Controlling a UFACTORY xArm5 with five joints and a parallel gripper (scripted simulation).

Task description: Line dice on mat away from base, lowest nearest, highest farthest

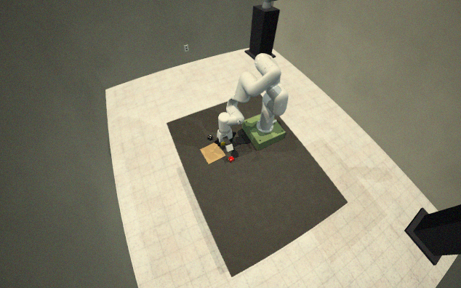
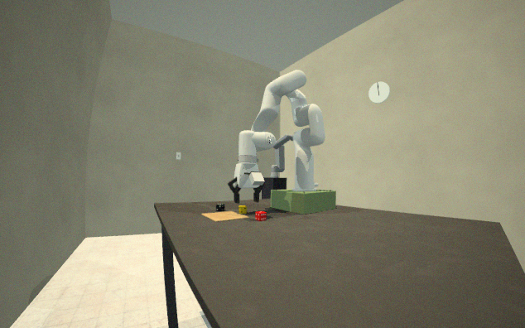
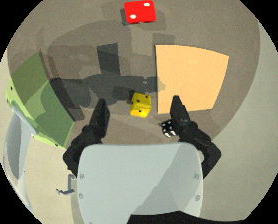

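Note:
The orange mat lies flat on the table. The yellow die stands on the table beside the mat, off it; its number is unclear. The red die is off the mat and shows two pips in the wrist view. The black die is off the mat at another side, partly behind a finger in the wrist view, with its top number unclear. My gripper is open and empty above the yellow die, one finger to each side.
The green base block stands on the dark table, on the base side of the yellow die. In the wrist view, the right finger is close to the mat's edge and the black die.

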